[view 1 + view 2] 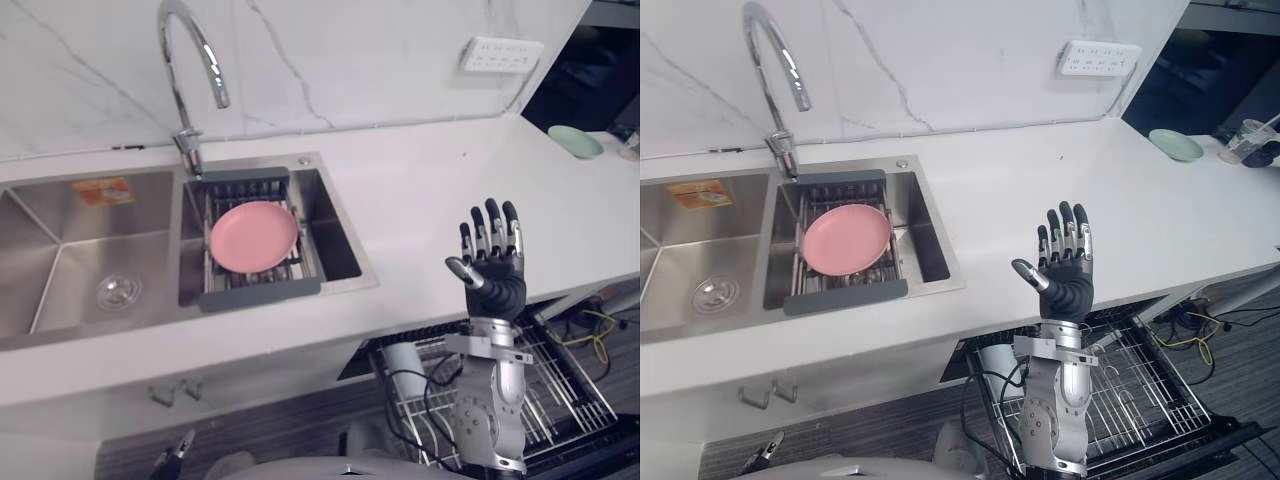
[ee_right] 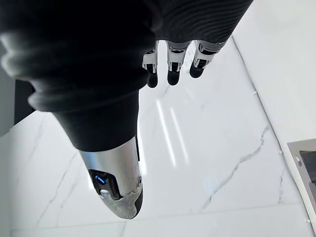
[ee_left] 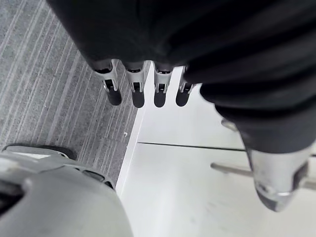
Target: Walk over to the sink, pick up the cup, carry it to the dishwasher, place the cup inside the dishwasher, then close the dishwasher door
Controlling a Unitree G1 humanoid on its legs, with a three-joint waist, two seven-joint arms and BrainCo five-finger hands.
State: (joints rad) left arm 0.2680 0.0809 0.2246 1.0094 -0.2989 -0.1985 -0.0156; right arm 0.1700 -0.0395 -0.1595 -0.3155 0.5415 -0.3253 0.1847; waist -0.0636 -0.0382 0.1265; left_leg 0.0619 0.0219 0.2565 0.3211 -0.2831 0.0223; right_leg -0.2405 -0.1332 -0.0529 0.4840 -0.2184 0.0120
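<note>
**Spotter:** Where's the cup?
**Me:** The cup (image 1: 405, 362) looks to be in the dishwasher rack (image 1: 560, 390), under the counter (image 1: 420, 200) edge. My right hand (image 1: 497, 275) is raised above it, fingers spread, empty. The left hand (image 3: 143, 89) hangs relaxed.
**Spotter:** Risk?
**Me:** The rack's pulled out, so closing up now could jam against it

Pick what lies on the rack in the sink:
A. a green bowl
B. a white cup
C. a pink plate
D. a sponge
C: a pink plate lies flat on the rack set in the smaller basin of the sink.
</note>
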